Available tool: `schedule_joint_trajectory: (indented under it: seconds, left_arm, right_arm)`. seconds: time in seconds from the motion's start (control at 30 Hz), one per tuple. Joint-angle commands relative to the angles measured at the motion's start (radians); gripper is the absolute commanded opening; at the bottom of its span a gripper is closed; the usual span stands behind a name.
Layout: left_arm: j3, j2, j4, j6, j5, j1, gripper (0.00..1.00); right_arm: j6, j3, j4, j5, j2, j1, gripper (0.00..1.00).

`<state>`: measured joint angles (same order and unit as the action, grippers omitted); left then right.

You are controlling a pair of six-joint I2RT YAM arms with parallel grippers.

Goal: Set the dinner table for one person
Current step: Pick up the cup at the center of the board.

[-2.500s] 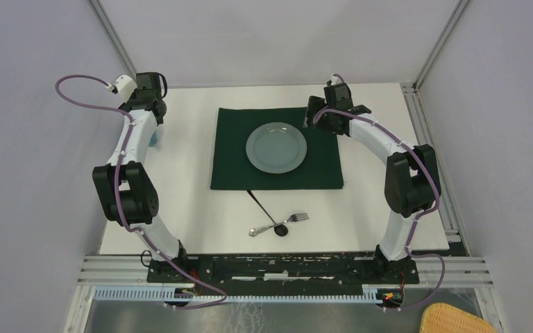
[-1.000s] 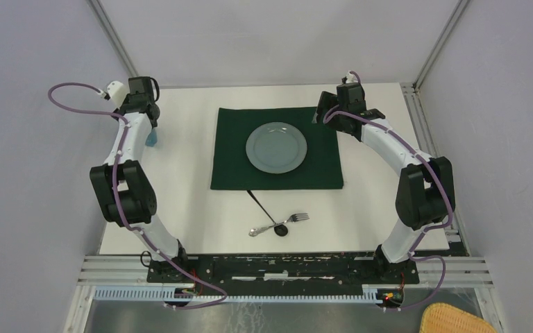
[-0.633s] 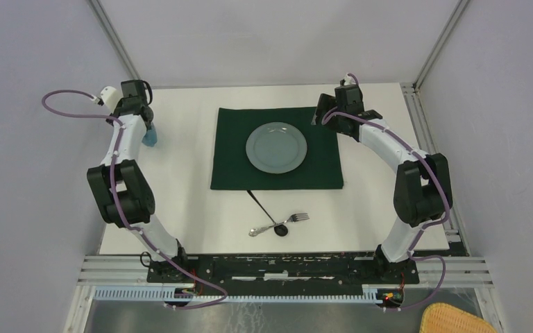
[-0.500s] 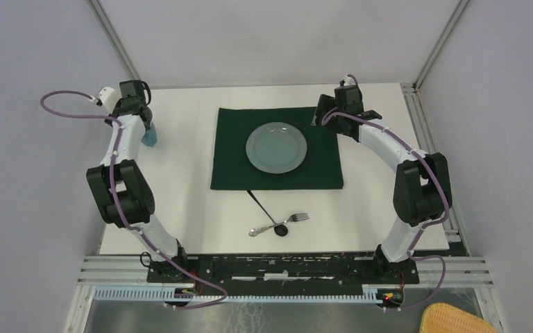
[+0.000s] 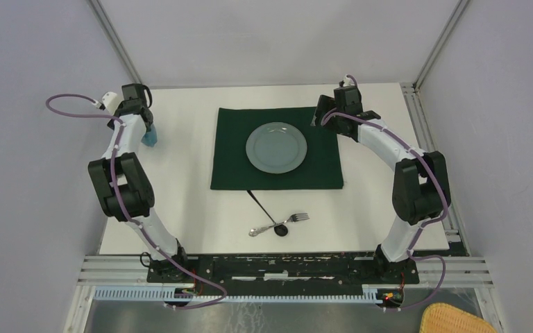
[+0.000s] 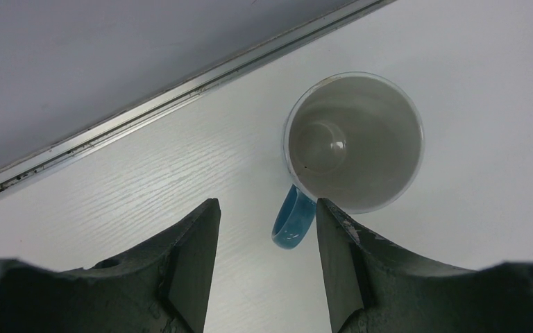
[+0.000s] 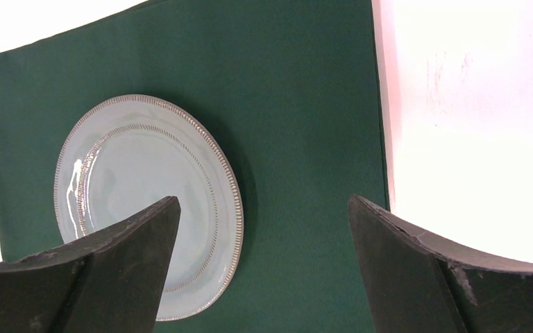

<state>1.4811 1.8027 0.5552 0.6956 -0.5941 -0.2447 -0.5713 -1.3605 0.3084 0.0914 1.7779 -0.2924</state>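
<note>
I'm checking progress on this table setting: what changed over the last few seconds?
The left arm moved slightly outward and down toward the blue mug; the left gripper hangs open above its handle. The right gripper, open, shifted slightly right over the green cloth's far corner. Nothing was grasped or released. Mug, plate, cloth, fork and black spoon stayed put.

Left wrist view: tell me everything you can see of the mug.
The mug stands upright on the white dinner table near its left edge, empty. It looks glazed ceramic: pale inside, blue outside, with a blue loop handle pointing toward the left gripper, whose open fingers bracket the handle without clamping it.
</note>
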Motion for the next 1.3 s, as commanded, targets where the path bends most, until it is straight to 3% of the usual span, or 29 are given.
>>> schedule_joint_trajectory:
  seconds: [0.0, 0.57, 1.27]
  left_arm:
    - [0.005, 0.024, -0.028, 0.03, -0.002, -0.01, 0.6]
    - [0.026, 0.092, -0.069, 0.033, 0.025, -0.03, 0.6]
    - [0.069, 0.042, -0.072, 0.047, 0.045, -0.04, 0.56]
  right_arm:
    - [0.0, 0.003, -0.028, 0.019, 0.009, 0.004, 0.97]
    - [0.002, -0.01, -0.019, 0.021, 0.047, 0.006, 0.96]
    - [-0.012, -0.043, -0.015, 0.011, 0.09, 0.006, 0.95]
